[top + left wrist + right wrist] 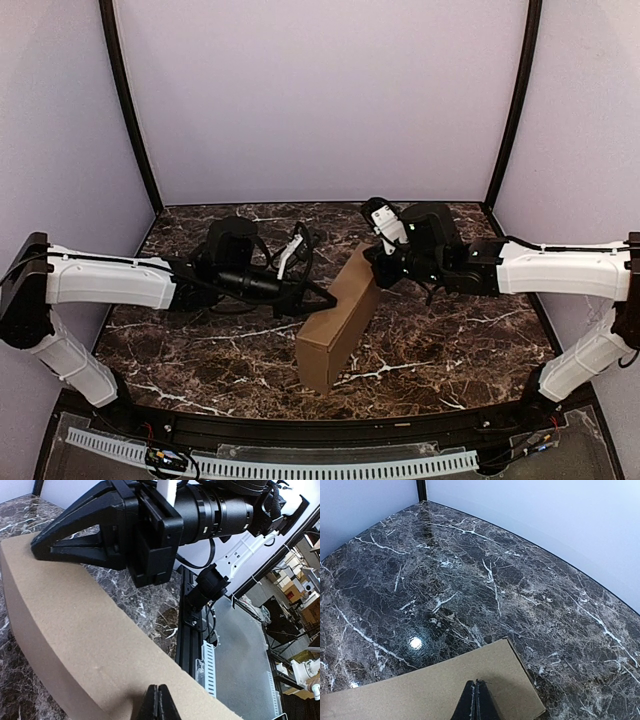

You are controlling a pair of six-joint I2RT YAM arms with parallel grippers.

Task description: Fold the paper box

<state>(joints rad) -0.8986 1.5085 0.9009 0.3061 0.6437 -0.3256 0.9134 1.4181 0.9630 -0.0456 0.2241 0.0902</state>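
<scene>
Where the plain brown, slab-shaped corrugated cardboard paper box (338,318) sits near the middle of the dark, white-veined marble table (470,340), it runs diagonally. Its far end points toward the right arm and its near end stops short of the front rail. The left gripper (322,300) has its jaws pressed together, tips against the box's left long edge about midway along. The right gripper (375,268) is likewise closed, tips on the cardboard at the far end. In the right wrist view a square corner of the box (440,690) lies just past those tips, with bare marble (470,580) beyond it reaching the walls. Open tabletop flanks both long sides. Pale lilac walls (320,100) and black corner posts (128,110) enclose the space.
</scene>
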